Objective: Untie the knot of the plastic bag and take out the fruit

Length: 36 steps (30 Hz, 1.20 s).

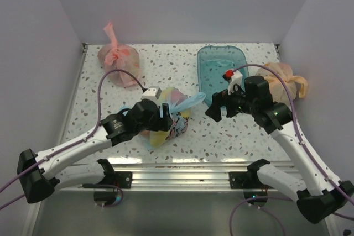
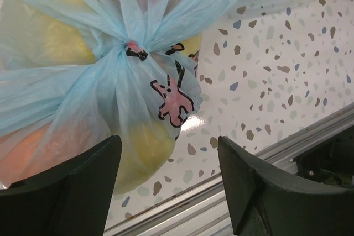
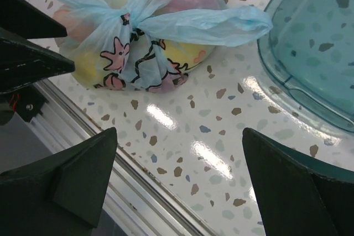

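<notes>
Left gripper [image 2: 168, 150], right gripper [image 3: 180, 136]: jaws spread, empty; knotted plastic bag [image 3: 138, 53] before both, near table [image 1: 232, 139] front edge.

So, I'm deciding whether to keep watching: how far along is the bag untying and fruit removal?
Nothing looks done: the thin, light blue printed plastic bag is tied shut, its knot intact, and the fruit shows only as coloured shapes through the plastic. In hand: the left gripper is open close to the bag, the right gripper open nearby, neither holding anything. Left: undoing the knot and taking out every fruit.
</notes>
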Tool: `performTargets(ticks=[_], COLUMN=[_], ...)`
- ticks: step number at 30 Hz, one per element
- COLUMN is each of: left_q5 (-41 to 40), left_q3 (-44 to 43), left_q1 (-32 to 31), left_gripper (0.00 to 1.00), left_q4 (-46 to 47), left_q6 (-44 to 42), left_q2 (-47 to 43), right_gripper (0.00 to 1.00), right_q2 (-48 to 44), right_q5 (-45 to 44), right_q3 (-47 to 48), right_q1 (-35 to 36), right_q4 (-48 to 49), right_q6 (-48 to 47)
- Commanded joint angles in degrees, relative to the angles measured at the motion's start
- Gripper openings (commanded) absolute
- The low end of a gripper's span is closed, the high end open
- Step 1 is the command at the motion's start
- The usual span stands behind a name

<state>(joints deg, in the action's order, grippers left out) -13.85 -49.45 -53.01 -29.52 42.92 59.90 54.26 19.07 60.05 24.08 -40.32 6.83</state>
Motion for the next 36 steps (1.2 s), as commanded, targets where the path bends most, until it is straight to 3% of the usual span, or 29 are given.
performTargets(ticks=[1, 5, 10, 17, 21, 23, 26, 36], left_q5=[-5.48, -10.58, -13.92, -12.27, -10.06, -9.80, -9.45, -8.57], left_q3=[-2.91, -5.92, -6.80, 2.94, 9.10, 9.72, 10.25, 13.24], left_q1=[-0.25, -0.25, -0.25, -0.25, -0.25, -0.25, -0.34, -0.25], left_gripper=[0.76, 0.76, 0.75, 0.60, 0.38, 0.17, 0.00, 0.00], left_q4=[-3.26, -3.53, -2.83, 3.22, 7.45, 8.16, 8.95, 9.92], left_q6=[2.17, 2.17, 1.73, 4.89, 6.04, 5.86, 5.25, 4.81], left_q2=[3.55, 8.48, 13.57, 11.65, 8.58, 7.78, 6.29, 1.63], right_gripper=[0.99, 0.99, 0.98, 0.90, 0.89, 0.87, 0.86, 0.72], right_q2=[3.74, 11.21, 18.07, 24.92, 29.14, 31.07, 33.88, 42.67], right_q5=[-2.88, -9.91, -14.41, -14.93, -18.53, -20.56, -23.27, -34.87], right_q3=[4.01, 6.39, 10.78, 12.72, 13.95, 14.04, 14.92, 16.76], right_q1=[4.39, 10.19, 11.78, 15.29, 19.16, 20.48, 22.50, 29.53], right_q4=[4.19, 7.44, 9.19, 15.09, 16.93, 18.95, 20.71, 24.32], right_q6=[-0.24, -0.76, 1.16, 4.85, 6.88, 8.71, 11.35, 18.39])
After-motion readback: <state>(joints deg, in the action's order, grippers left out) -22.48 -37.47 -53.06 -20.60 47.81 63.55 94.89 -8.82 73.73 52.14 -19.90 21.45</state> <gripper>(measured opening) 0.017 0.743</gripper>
